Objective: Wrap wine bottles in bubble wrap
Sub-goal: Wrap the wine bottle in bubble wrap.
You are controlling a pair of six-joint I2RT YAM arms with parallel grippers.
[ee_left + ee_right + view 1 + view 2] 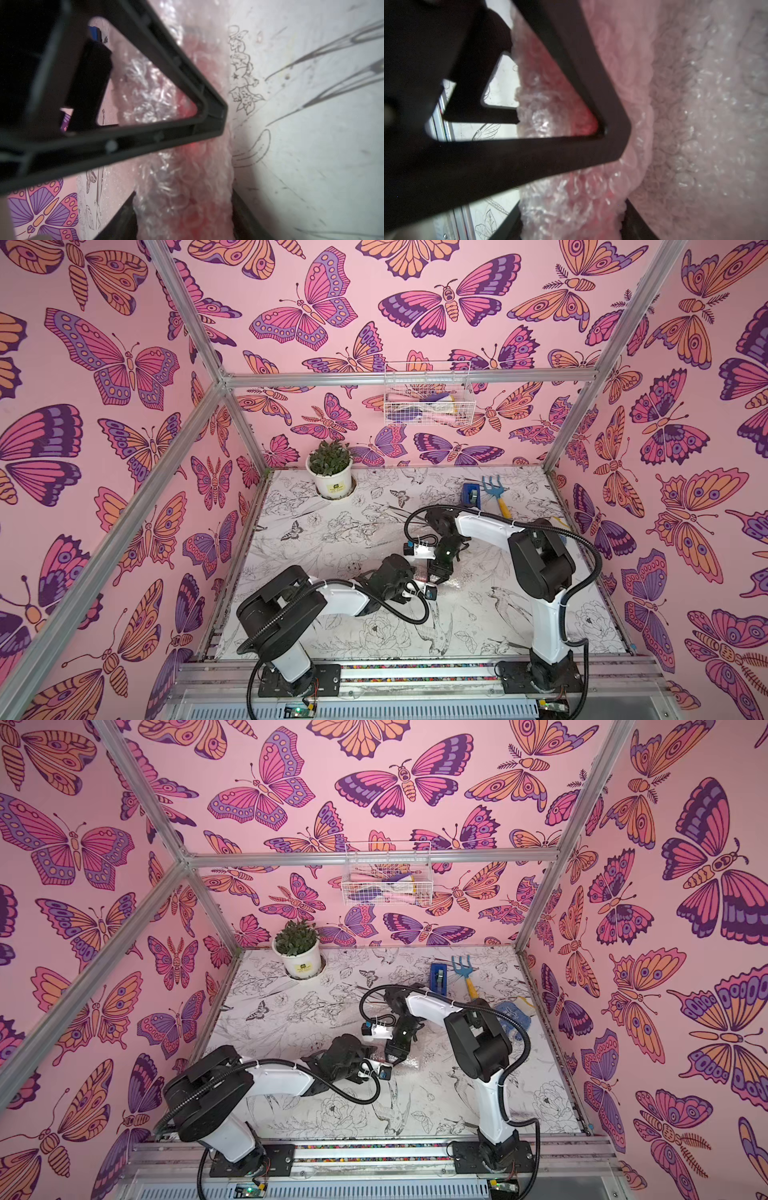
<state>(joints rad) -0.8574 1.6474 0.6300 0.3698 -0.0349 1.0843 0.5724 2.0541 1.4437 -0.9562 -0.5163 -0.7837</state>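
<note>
floral table — bottle looks mostly rolled in wrap, apart from the dispenser; left gripper and right gripper clasp it — sheet remaining.

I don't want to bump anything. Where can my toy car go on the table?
Bare spots: along the back, between the plant pot and the blue tape dispenser; along the front, between the left arm and the right arm. Crowded: the middle, where both meet on the bubble wrap, and the corner with the rake.
</note>
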